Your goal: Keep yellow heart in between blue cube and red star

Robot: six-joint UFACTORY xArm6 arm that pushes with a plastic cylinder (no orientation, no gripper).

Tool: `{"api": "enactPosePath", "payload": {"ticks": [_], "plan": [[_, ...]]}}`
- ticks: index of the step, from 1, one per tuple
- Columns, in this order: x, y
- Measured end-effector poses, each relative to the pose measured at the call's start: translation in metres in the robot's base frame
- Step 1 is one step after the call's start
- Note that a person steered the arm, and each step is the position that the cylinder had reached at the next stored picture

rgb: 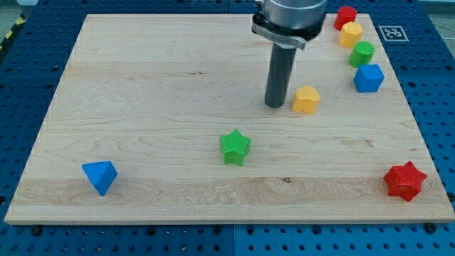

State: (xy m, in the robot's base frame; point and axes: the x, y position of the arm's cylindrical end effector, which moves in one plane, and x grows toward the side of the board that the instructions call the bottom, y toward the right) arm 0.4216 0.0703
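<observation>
The yellow heart [306, 99] lies right of the board's centre, toward the view's top. My tip [275, 105] stands just left of it, close to touching; I cannot tell if it touches. The blue cube [368, 77] sits up and to the right of the heart, near the right edge. The red star [405, 180] lies in the bottom right corner, far from the heart.
A red block [346, 16], a yellow block [351, 33] and a green block [362, 53] line up at the top right above the blue cube. A green star [234, 147] lies at centre bottom. A blue triangular block [99, 176] lies bottom left. The wooden board [142, 107] has edges all around.
</observation>
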Motion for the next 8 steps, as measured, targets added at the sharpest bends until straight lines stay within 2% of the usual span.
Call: {"api": "enactPosePath", "payload": {"ticks": [1,2,5,7,8], "plan": [[-0.006,0.022],[0.010,0.040],[0.023,0.032],[0.023,0.120],[0.023,0.131]]}}
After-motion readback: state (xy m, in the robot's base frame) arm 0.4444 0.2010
